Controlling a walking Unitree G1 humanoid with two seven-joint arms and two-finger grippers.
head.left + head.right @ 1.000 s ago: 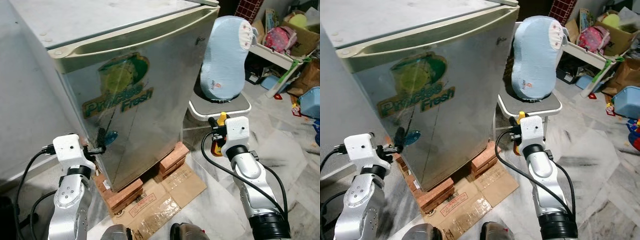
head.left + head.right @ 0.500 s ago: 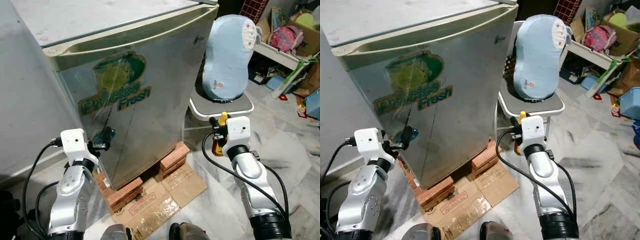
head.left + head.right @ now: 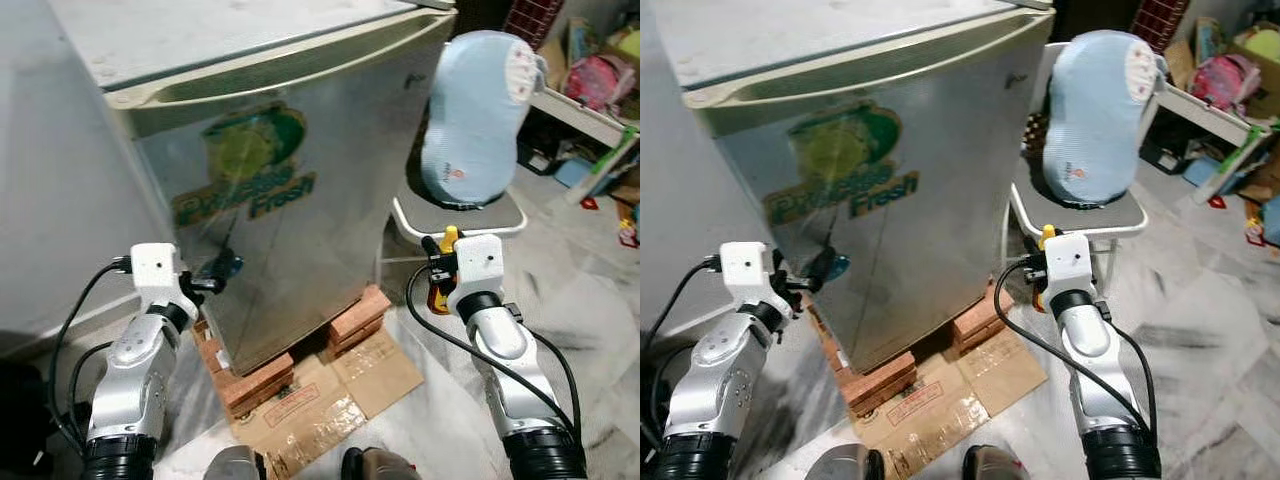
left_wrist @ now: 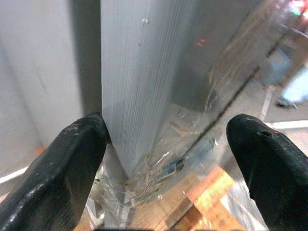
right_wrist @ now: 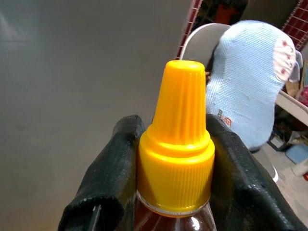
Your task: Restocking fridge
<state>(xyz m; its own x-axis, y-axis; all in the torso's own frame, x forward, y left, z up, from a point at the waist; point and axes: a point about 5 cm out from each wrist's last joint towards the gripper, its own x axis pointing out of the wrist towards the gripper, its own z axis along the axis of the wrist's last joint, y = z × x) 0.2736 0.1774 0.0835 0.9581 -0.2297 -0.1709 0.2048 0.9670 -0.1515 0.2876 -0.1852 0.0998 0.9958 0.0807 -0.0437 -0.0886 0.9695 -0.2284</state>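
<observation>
The silver fridge (image 3: pixel 300 230) with a green "Fresh" sticker stands with its door closed. My left gripper (image 3: pixel 214 282) is open at the fridge's lower left corner. In the left wrist view its two black fingers (image 4: pixel 67 168) straddle that vertical corner edge (image 4: pixel 130 96) without touching it. My right gripper (image 3: pixel 437 264) is held to the right of the fridge, shut on a brown bottle with a yellow cap (image 5: pixel 177 144). The cap (image 3: pixel 447 238) points upward between the fingers.
The fridge rests on red bricks (image 3: pixel 355 315) over flattened cardboard (image 3: pixel 320 400). A chair (image 3: pixel 498 222) with a light-blue cushion (image 3: pixel 470 120) stands close to the fridge's right side. Toys and boxes (image 3: pixel 600 70) crowd the far right. A grey wall (image 3: pixel 50 200) is on the left.
My left arm has reached forward, bringing its open gripper up to the fridge's left corner. The camera has shifted a little. The right gripper still holds the bottle in place.
</observation>
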